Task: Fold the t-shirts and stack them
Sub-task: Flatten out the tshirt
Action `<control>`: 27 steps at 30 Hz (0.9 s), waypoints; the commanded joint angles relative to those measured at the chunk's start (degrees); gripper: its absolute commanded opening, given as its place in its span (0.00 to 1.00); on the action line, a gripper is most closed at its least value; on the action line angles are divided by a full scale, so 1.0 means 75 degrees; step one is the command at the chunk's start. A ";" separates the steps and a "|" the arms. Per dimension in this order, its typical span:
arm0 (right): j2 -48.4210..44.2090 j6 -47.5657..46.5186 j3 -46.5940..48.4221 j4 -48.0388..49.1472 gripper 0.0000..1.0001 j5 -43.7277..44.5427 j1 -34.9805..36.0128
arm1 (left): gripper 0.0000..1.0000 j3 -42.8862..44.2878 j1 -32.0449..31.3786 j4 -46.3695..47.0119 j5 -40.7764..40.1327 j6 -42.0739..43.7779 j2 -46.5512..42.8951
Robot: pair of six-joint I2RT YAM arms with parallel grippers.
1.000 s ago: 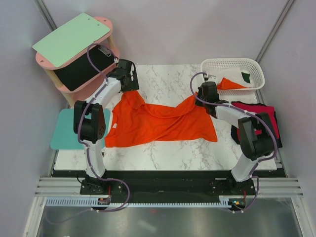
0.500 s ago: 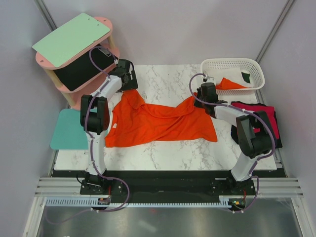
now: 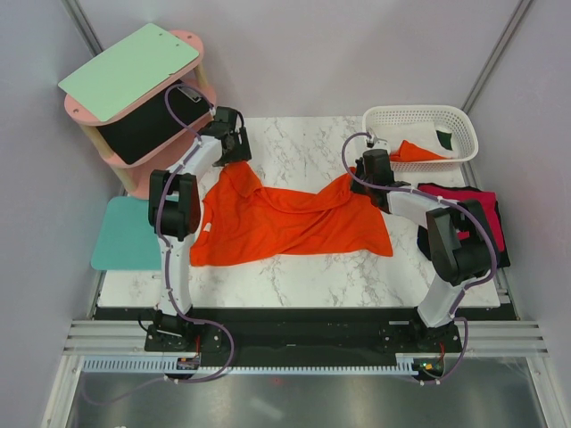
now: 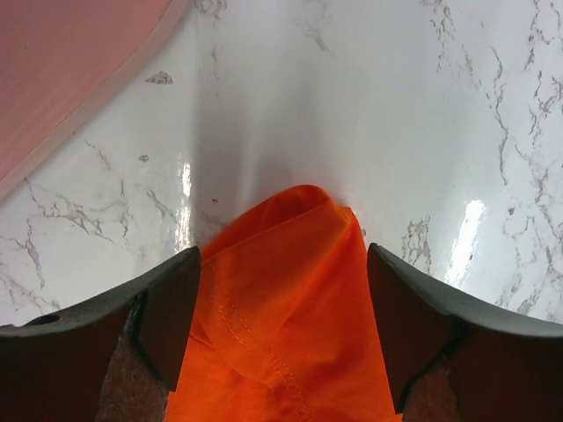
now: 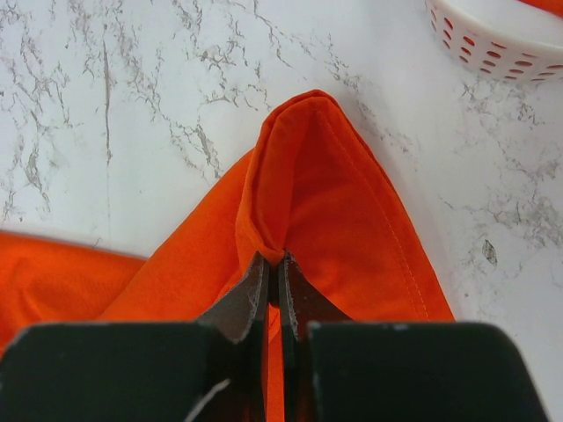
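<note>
A bright orange t-shirt (image 3: 285, 223) lies spread and rumpled across the marble table. My left gripper (image 3: 235, 160) is open, its jaws straddling the shirt's far left corner (image 4: 290, 308) without pinching it. My right gripper (image 3: 355, 179) is shut on a fold at the shirt's far right corner (image 5: 334, 193), low over the table. A crimson red shirt (image 3: 464, 201) lies on a black one (image 3: 428, 245) at the right edge. Another orange shirt (image 3: 419, 152) and a dark green one (image 3: 444, 140) lie in the basket.
The white lattice basket (image 3: 419, 113) stands at the back right, its wall also in the right wrist view (image 5: 493, 44). A pink shelf unit (image 4: 70, 61) with a pale green board (image 3: 129, 69) stands at the back left, its edge close to my left gripper. A teal mat (image 3: 125, 236) lies left.
My left arm's elbow has swung right and back while its gripper stayed over the shirt's corner. The right arm and the shirt have hardly moved.
</note>
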 commanded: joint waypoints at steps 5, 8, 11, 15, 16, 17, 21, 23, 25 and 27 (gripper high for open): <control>0.0038 0.0119 -0.0048 0.0296 0.04 -0.0029 -0.0033 | 0.48 0.0039 0.0011 0.0125 0.0021 0.0295 0.0027; -0.0021 0.0119 -0.0083 0.0296 0.04 -0.0018 -0.0045 | 0.02 -0.0019 0.0011 0.0125 0.0069 0.0225 -0.0020; -0.0149 0.0084 -0.0118 0.0296 0.04 0.0017 -0.0033 | 0.02 -0.0218 -0.0001 0.0148 -0.0025 0.0155 -0.0253; -0.0384 0.0072 -0.0165 0.0296 0.04 0.0053 -0.0033 | 0.02 -0.0617 -0.0001 0.0172 -0.0236 0.0131 -0.0804; -0.0431 0.0060 -0.0176 0.0296 0.04 0.0064 -0.0057 | 0.02 -0.0699 -0.0001 0.0172 -0.0213 0.0131 -0.0909; -0.0524 0.0060 -0.0200 0.0296 0.03 0.0053 -0.0045 | 0.02 -0.0862 -0.0001 0.0172 -0.0178 0.0120 -0.1224; -0.0981 0.0025 -0.0328 0.0331 0.02 -0.0076 -0.0045 | 0.02 -0.1483 -0.0001 0.0312 0.0056 -0.0021 -0.2185; -0.1343 -0.0068 -0.0375 0.0331 0.01 -0.0123 -0.0045 | 0.02 -0.1927 -0.0001 0.0417 0.0103 -0.0080 -0.2631; -0.1764 -0.0127 -0.0364 0.0191 0.00 -0.0181 -0.0045 | 0.02 -0.2314 -0.0001 0.0523 0.0244 -0.0150 -0.3334; -0.2093 -0.0256 -0.0329 0.0016 0.00 -0.0333 -0.0045 | 0.02 -0.2561 -0.0012 0.0558 0.0396 -0.0185 -0.4035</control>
